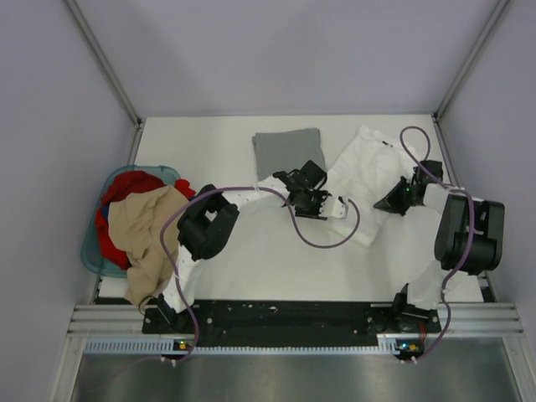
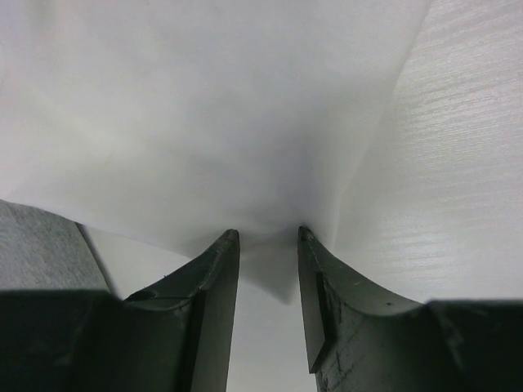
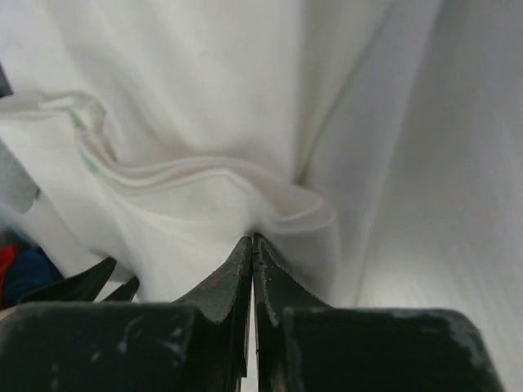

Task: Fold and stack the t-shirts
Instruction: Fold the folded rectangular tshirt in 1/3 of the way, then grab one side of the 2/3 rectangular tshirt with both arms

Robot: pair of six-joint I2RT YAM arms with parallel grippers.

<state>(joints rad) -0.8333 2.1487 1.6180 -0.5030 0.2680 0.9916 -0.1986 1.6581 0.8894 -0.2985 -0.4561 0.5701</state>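
One white t-shirt [image 1: 368, 167], print hidden, pinched by right tool [image 3: 252, 238].

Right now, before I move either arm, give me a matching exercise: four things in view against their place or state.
Things:
1. grey t-shirt
2. white t-shirt
3. laundry basket
4. right gripper

Places or states:
A. at the left side, heaped full
B. shut on cloth
C. folded, far centre of the table
D. rumpled, far right of the table

Pairs: 1-C, 2-D, 3-A, 4-B.
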